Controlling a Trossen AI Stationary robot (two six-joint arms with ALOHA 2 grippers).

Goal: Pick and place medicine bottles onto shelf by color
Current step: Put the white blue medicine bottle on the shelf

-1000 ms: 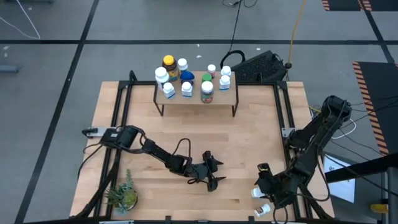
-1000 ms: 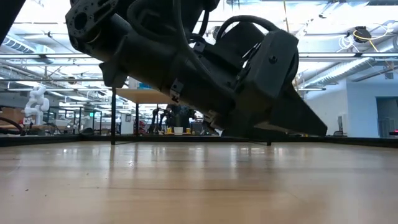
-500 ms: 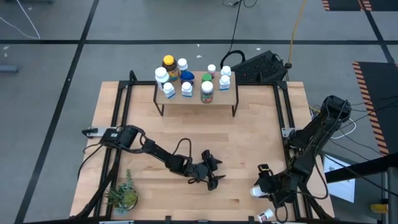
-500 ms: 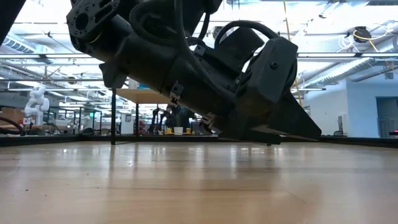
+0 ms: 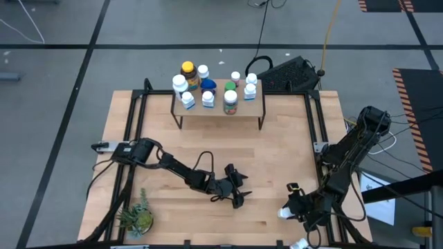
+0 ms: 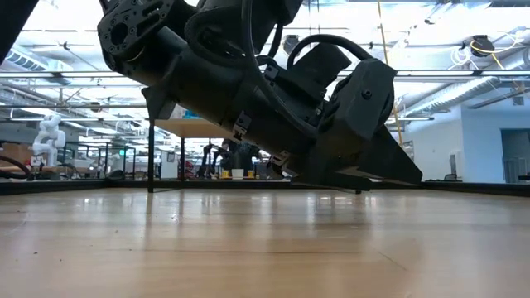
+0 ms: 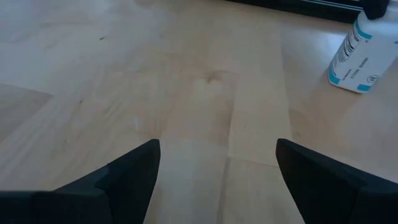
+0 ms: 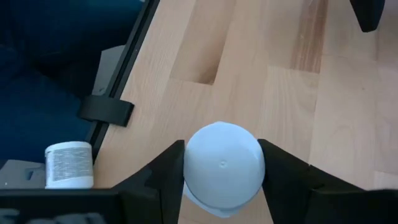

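Arms: two, the left arm [image 5: 166, 166] and the right arm [image 5: 346, 155].
Table: one [image 5: 277, 152].
Shelf: one [image 5: 242, 108].
Bottles [image 5: 208, 99] on the shelf: eleven, as near as I can count.
White-capped among those: eight.
Amber bottle [image 5: 187, 69]: one.
Blue bottle [image 5: 208, 86]: one.
Green-capped bottle [image 5: 230, 88]: one.
Off the shelf: two, one white bottle [image 8: 222, 165] at the right arm's tip and one fallen bottle [image 8: 68, 165] lying past the table's edge.
Plant [image 5: 137, 217]: one.

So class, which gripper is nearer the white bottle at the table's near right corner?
Right gripper: its fingers flank the bottle. Left gripper hovers mid-table, well away.
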